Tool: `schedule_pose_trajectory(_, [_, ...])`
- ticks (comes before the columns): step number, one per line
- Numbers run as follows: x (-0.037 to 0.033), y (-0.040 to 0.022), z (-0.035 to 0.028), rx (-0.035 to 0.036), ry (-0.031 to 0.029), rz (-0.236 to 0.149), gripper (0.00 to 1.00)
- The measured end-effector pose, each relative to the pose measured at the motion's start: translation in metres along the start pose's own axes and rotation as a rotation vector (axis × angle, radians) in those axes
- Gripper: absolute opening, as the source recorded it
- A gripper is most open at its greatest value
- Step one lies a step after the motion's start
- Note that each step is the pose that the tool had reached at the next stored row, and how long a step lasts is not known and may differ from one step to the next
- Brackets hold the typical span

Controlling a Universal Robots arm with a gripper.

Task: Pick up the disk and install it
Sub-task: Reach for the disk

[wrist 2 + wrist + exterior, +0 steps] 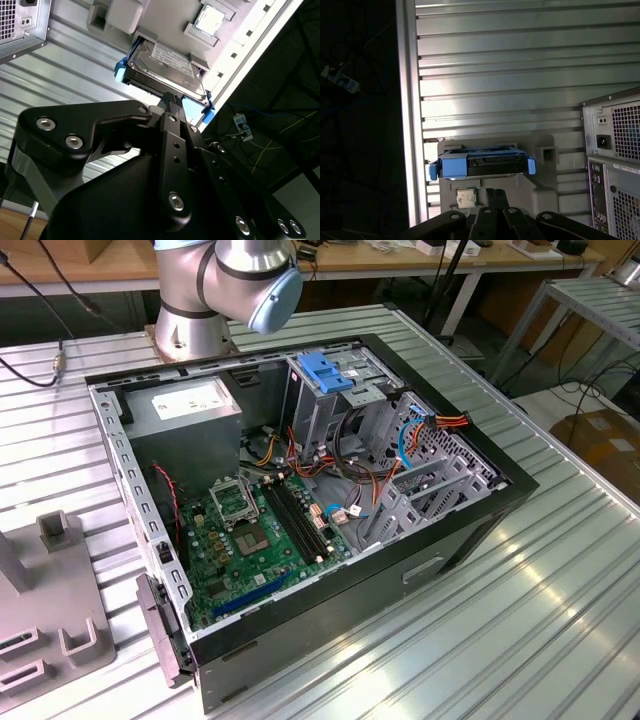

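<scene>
Gripper (495, 192) hangs with its two fingers drawn together, gripping nothing, its tips well above the disk (482, 165). That blue-railed disk lies in a slot of the grey holder (545, 170) on the ribbed table (520, 75), with a processor chip (466, 198) in the recess beside it. In the exterior view, the computer case (470, 525) stands open, with the drive cage (325, 380) and motherboard (250, 530) inside.
</scene>
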State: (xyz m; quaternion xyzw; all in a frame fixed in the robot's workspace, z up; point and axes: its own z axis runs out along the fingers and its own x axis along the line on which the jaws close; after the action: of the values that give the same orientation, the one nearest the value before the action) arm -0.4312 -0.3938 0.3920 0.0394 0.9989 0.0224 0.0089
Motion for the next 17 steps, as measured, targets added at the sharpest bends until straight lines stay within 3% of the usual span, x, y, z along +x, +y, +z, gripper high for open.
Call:
schedule_pose_trajectory(7, [0.0023,-0.0002,0.0,0.0,0.0,0.0,0.11])
schedule_pose_trajectory(17, [0.0171,-0.0013,-0.0003,0.0,0.0,0.0,0.11])
